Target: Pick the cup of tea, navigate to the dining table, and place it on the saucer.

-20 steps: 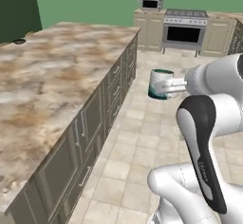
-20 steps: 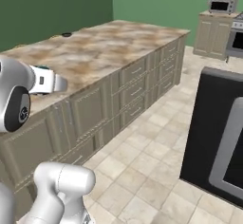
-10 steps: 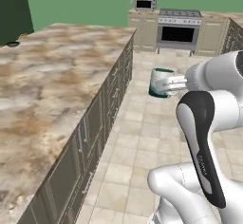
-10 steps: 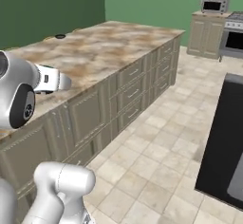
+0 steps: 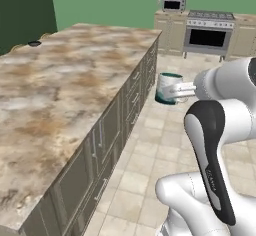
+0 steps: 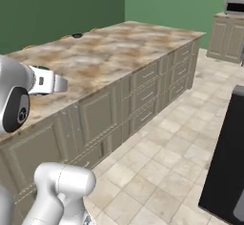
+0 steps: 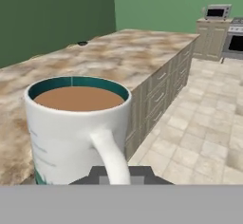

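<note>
Closer now, one dining table (image 5: 75, 80), one held cup of tea (image 5: 169, 88).

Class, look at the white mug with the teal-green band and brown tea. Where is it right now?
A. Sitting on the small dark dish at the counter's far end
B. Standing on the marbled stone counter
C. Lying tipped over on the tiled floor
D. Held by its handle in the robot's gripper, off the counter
D: the white mug with the teal-green band hangs upright over the tiled floor, its handle pinched in the gripper, clear of the marbled stone counter.
</note>
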Motion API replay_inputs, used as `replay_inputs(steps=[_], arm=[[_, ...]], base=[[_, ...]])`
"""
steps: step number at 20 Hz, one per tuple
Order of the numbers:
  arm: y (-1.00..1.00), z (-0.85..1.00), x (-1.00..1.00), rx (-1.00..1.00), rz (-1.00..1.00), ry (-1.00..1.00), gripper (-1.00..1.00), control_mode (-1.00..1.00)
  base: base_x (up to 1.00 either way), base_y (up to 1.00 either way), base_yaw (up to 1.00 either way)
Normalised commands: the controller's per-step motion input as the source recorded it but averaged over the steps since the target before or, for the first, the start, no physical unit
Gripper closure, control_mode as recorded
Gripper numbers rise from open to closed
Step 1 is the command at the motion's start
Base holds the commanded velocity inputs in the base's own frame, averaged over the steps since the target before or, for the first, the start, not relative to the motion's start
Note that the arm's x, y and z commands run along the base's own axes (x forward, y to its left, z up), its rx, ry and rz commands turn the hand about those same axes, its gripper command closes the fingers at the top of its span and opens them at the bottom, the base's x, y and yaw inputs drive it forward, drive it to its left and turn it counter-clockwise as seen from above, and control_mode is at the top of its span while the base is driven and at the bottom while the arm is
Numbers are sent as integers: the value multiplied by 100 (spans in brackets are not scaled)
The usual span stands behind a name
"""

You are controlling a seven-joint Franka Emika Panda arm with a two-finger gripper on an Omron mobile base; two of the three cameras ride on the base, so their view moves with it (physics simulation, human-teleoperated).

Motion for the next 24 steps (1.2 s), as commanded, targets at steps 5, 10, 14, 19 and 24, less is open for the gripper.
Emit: replay_inputs(steps=[5, 10, 14, 19, 24], arm=[[0, 0, 0, 0, 0, 0, 100, 100], [0, 0, 0, 0, 0, 0, 100, 100], [0, 0, 0, 0, 0, 0, 100, 100], [0, 0, 0, 0, 0, 0, 100, 100], [0, 0, 0, 0, 0, 0, 100, 100]], base=[[100, -50, -10], [100, -36, -16], [100, -38, -21], [100, -35, -18], [100, -29, -15]])
